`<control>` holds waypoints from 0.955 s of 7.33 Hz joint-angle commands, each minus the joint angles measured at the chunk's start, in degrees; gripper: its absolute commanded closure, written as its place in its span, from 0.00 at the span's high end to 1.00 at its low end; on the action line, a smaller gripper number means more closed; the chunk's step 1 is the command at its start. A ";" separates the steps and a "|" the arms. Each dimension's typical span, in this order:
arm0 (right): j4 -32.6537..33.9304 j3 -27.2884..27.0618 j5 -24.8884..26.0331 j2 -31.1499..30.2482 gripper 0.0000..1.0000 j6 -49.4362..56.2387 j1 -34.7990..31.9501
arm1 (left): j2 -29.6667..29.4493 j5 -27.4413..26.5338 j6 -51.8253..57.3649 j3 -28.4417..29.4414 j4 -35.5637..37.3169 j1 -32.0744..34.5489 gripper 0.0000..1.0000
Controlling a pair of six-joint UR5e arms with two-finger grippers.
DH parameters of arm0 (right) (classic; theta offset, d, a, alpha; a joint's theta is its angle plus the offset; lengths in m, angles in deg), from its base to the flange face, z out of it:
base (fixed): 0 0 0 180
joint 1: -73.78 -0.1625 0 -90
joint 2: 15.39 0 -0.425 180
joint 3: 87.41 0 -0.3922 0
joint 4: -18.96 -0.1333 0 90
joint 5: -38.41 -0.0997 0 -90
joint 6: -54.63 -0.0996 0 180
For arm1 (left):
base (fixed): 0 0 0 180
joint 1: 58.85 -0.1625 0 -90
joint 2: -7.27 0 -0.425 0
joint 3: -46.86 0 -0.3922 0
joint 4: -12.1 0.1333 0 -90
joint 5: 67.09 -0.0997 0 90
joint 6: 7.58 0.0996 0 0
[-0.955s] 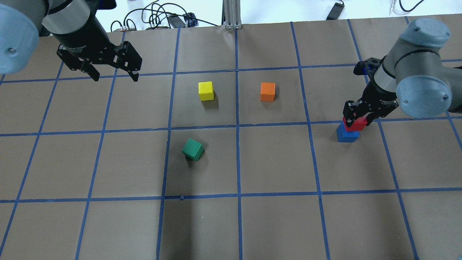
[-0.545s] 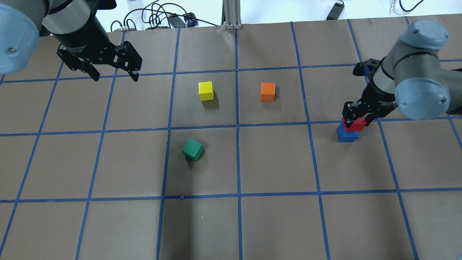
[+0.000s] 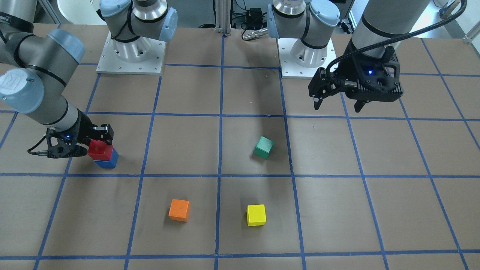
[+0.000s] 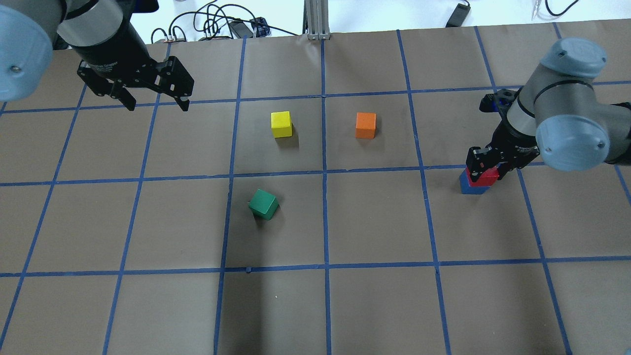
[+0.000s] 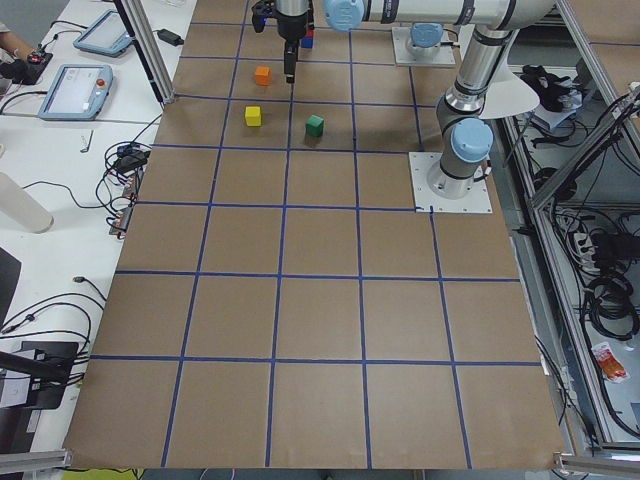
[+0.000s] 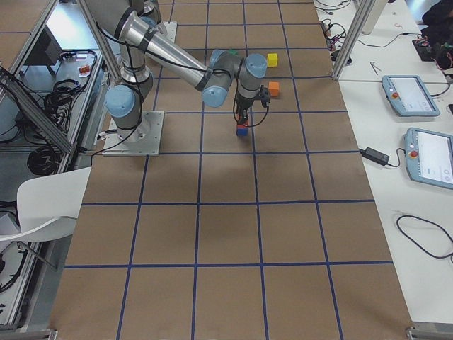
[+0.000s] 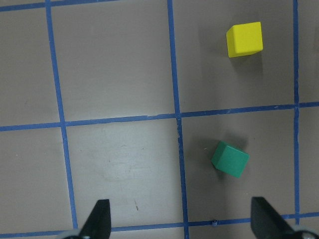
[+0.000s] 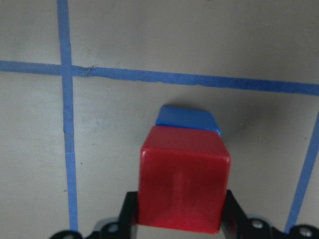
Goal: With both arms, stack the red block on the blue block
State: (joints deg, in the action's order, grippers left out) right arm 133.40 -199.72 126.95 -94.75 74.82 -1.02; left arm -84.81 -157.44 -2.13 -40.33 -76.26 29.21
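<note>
The red block (image 4: 484, 175) sits on top of the blue block (image 4: 472, 189) at the table's right side, slightly offset from it. My right gripper (image 4: 485, 166) is shut on the red block. In the right wrist view the red block (image 8: 184, 179) fills the space between the fingers (image 8: 130, 215), and the blue block (image 8: 187, 118) shows just beyond it. The front view shows the red block (image 3: 100, 151) on the blue block (image 3: 109, 163) with the right gripper (image 3: 96, 145) around it. My left gripper (image 4: 158, 104) is open and empty, high over the far left; it also shows in the front view (image 3: 337, 108).
A green cube (image 4: 263, 204) lies tilted near the middle. A yellow cube (image 4: 281, 124) and an orange cube (image 4: 365, 125) stand farther back. The left wrist view shows the green cube (image 7: 230, 159) and the yellow cube (image 7: 244, 39). Blue tape lines grid the brown table.
My right gripper has come down with the red block onto the blue block. The left arm has not moved.
</note>
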 commanded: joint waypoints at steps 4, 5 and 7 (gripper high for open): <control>-0.96 1.38 -0.03 -0.88 1.00 0.21 0.00 | -0.03 0.00 0.00 0.00 0.03 0.00 1.00; -4.53 3.92 0.05 -1.49 1.00 0.12 0.00 | 0.06 0.00 0.00 0.00 0.03 0.00 1.00; -18.47 13.91 -0.21 -2.29 1.00 -0.49 -0.26 | 0.06 0.00 0.09 0.09 0.03 0.00 1.00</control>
State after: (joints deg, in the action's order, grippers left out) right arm 123.26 -191.89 126.90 -96.61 74.73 -1.15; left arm -84.76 -157.44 -2.11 -40.30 -76.23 29.21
